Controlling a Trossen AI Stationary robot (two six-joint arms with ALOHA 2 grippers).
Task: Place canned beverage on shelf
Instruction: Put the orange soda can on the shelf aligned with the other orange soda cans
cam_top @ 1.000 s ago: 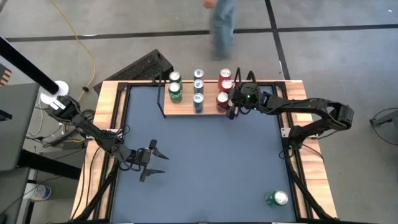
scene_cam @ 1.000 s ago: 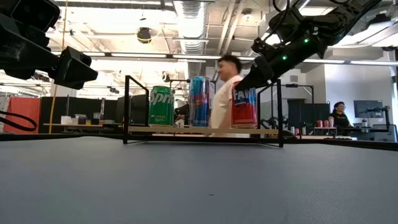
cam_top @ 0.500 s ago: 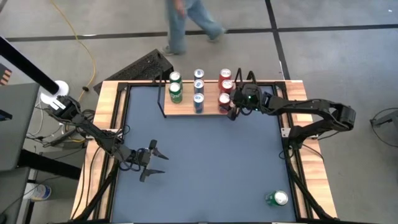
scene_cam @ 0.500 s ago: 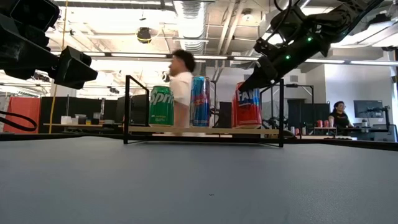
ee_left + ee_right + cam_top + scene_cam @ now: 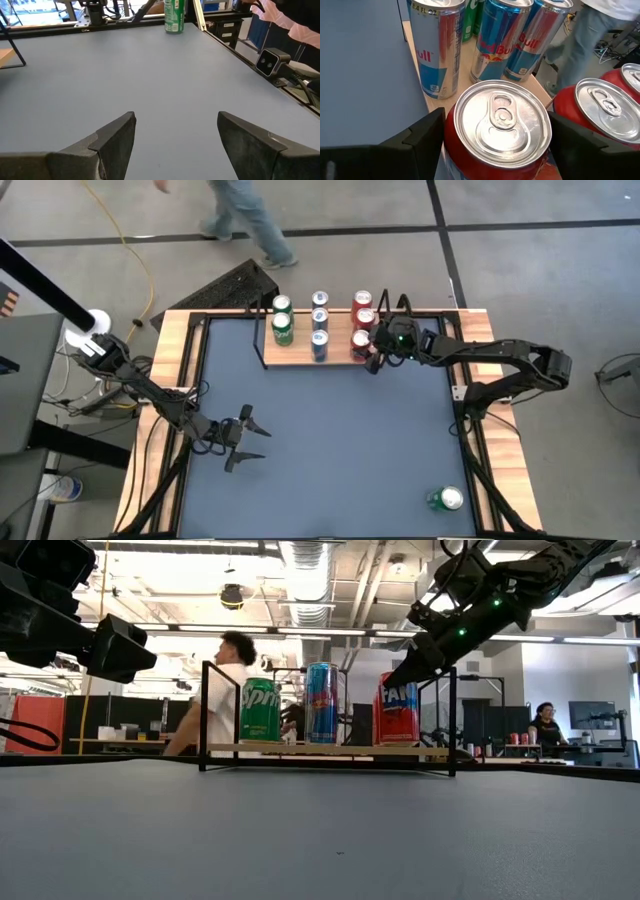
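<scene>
The shelf (image 5: 300, 348), a light-wood board with black wire ends, stands at the table's far edge. On it stand green cans (image 5: 282, 328), blue cans (image 5: 319, 340) and red cans (image 5: 362, 308). The nearest red can (image 5: 497, 122) stands upright on the board's right end. My right gripper (image 5: 368, 345) reaches it from the right. It is open, with one finger on each side of the can's top. My left gripper (image 5: 256, 438) stands open over the table's left side with nothing between its fingers (image 5: 115, 137). A lone green can (image 5: 446, 499) stands near the near right corner.
The shelf's wire end frame (image 5: 450, 720) rises just right of the red can. Two more red cans (image 5: 615, 107) stand close behind it, and slim blue cans (image 5: 500, 42) stand beside it. A person (image 5: 245, 215) walks past beyond the far edge.
The person beyond the far edge has walked toward the left. Neither arm has visibly moved.
</scene>
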